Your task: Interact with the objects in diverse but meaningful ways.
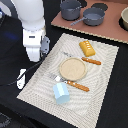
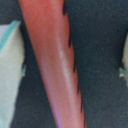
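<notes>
Exterior view looks down steeply over the placemat (image 1: 75, 70); wrist view sits extremely close, blurred.

Your arm (image 1: 31, 20) enters from the upper part of the exterior view's left, its white wrist section pointing straight down. The tool (image 1: 35, 54) hangs vertically below it, low over the counter. Finger spacing cannot be read from the exterior view, and the blurred wrist view does not settle it either.

Lots of orange and grey on a beige striped mat

Ridged orange-yellow block (image 1: 87, 48), light blue faceted cup (image 1: 61, 92), tan plate (image 1: 73, 68), white arm (image 1: 33, 30), grey pots (image 1: 82, 12) on a pinkish-brown tray (image 1: 107, 29), black table (image 1: 10, 60).
</notes>
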### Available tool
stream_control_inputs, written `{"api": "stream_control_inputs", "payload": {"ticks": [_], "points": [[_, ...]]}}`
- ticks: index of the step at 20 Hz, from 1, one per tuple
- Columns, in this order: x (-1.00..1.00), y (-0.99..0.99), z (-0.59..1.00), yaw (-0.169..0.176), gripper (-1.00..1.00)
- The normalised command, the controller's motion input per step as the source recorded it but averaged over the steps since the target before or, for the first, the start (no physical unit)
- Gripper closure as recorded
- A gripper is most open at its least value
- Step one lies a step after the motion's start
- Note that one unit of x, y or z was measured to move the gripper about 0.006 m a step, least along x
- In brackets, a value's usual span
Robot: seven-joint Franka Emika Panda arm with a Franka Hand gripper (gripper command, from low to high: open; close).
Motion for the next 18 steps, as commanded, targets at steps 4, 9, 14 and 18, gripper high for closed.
{"api": "stream_control_inputs", "payload": {"ticks": [4, 9, 14, 18], "points": [[-0.25, -0.07, -0.41, 0.042, 1.0], [-0.17, -0.13, 0.1, 0.015, 1.0], [0.12, -0.15, 0.95, -0.016, 1.0], [0.38, -0.23, 0.82, -0.081, 1.0]]}}
